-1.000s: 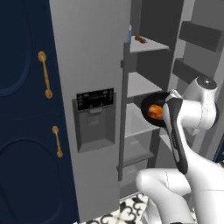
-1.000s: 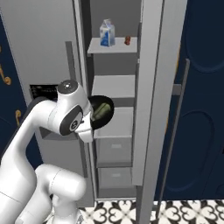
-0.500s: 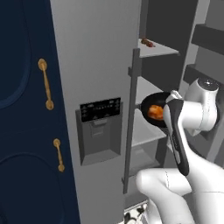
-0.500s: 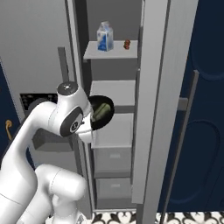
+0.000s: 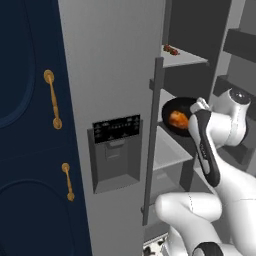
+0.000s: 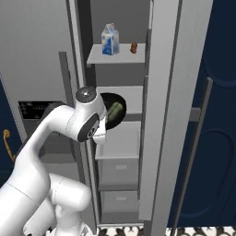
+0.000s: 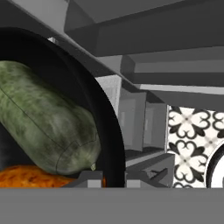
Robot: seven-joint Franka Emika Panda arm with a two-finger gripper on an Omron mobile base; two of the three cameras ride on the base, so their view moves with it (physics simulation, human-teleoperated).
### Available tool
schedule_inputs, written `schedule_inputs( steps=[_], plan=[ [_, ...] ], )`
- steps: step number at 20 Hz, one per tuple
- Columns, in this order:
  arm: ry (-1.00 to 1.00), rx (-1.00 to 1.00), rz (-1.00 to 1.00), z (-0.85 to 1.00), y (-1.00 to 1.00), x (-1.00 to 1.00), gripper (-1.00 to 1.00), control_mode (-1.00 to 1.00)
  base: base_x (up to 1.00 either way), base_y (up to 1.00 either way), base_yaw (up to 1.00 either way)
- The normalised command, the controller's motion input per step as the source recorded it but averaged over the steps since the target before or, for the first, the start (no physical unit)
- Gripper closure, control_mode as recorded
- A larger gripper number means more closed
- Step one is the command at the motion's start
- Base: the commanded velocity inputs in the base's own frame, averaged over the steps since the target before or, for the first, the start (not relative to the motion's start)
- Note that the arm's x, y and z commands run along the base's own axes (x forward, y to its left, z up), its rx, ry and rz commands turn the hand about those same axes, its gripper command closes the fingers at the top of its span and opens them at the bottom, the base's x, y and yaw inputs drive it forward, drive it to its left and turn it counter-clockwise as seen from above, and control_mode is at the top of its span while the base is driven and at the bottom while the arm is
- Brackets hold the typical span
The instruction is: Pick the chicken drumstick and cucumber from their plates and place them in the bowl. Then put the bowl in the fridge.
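gripper (image 7: 107, 179): jaws together, clamped on bowl rim; in hand view one tip sits inside the wall, one outside.
bowl (image 5: 176, 116): glossy black, carried in the air w/ its mouth tipped toward the left base cam; sits at the mouth of the open fridge, just above a pale shelf, not resting on it as far as I can tell. Also in right base view (image 6: 112, 109), partly behind the arm's wrist.
cucumber (image 7: 46, 124): dark green, lying inside bowl, against the wall, beside the drumstick.
chicken drumstick (image 5: 177, 119): orange-brown, inside bowl, low side; in hand view just a strip beside the cucumber.
fridge (image 5: 117, 75): door w/ black dispenser panel (image 5: 116, 129) stands closed at left; right compartment open, pale shelves and drawers showing.
middle shelf (image 6: 117, 145): bare, just below bowl; looks like the landing spot.
top shelf: milk carton (image 6: 109, 39) + small brown item (image 6: 134, 47) beside it, well above bowl.
step: both foods loaded, so pick part done; now on the last bit, bowl into fridge.
next move: prob. push bowl further in over the middle shelf, level it so the food stays put, lower till base sits flat, then let go. Watch rim vs shelf edge and the door post (image 5: 152, 135) near the arm.
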Motion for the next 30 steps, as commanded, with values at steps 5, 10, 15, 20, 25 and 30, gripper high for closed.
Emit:
schedule_inputs(
  steps=[5, 10, 15, 20, 25, 30],
  plan=[
    [-0.16, 0.07, 0.0, -0.01, 0.04, 0.75, 1.0, -1.0, 0.0, 0.0, 0.0],
    [-0.1, 0.09, 0.0, -0.05, 0.0, 0.65, 1.0, -1.0, 0.0, 0.0, 0.0],
    [-0.02, 0.06, 0.0, 0.0, -0.06, 0.59, 1.0, -1.0, 0.0, 0.0, 0.0],
    [0.0, 0.0, 0.0, -0.04, -0.03, 0.64, 1.0, -1.0, 0.0, 0.0, 0.0],
    [0.0, 0.0, 0.0, -0.2, -0.1, 0.68, 1.0, -1.0, 0.0, 0.0, 0.0],
    [0.0, 0.0, 0.0, -0.25, -0.14, 0.56, 1.0, -1.0, 0.0, 0.0, 0.0]
  ],
)
